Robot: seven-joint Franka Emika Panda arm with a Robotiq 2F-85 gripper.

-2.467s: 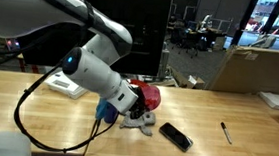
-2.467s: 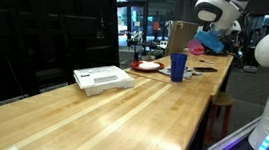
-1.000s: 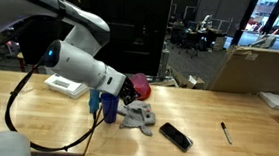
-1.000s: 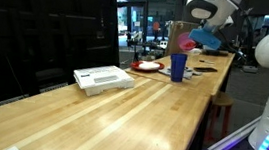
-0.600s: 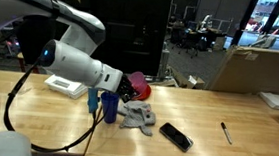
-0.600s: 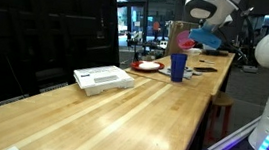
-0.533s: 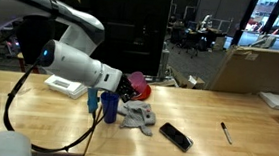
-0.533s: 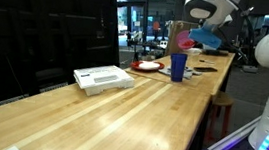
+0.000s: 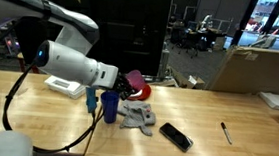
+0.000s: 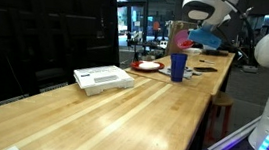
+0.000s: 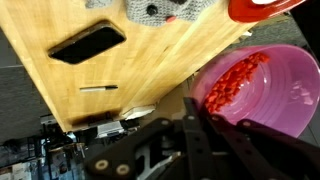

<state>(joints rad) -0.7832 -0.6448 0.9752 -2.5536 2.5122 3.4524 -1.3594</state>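
My gripper point(image 9: 127, 85) hangs above the wooden table point(image 9: 214, 154), shut on the rim of a pink bowl point(image 9: 137, 83). In the wrist view the pink bowl point(image 11: 268, 90) holds small red pieces point(image 11: 232, 80) piled toward one side, and my black fingers point(image 11: 197, 125) pinch its edge. A blue cup point(image 9: 108, 107) stands on the table to one side of the bowl. In an exterior view the bowl point(image 10: 184, 36) hovers to one side of the blue cup point(image 10: 179, 67).
A grey cloth point(image 9: 137, 114) lies beside the cup, with a black phone point(image 9: 175, 137) and a pen point(image 9: 226, 132) further along. A red plate point(image 11: 265, 8) sits behind the cloth. A white box point(image 9: 67, 85) rests near the arm, and a cardboard box point(image 9: 251, 69) stands behind the table.
The arm has carried the bowl sideways from above the cloth toward the blue cup. The grip on the bowl has not changed.
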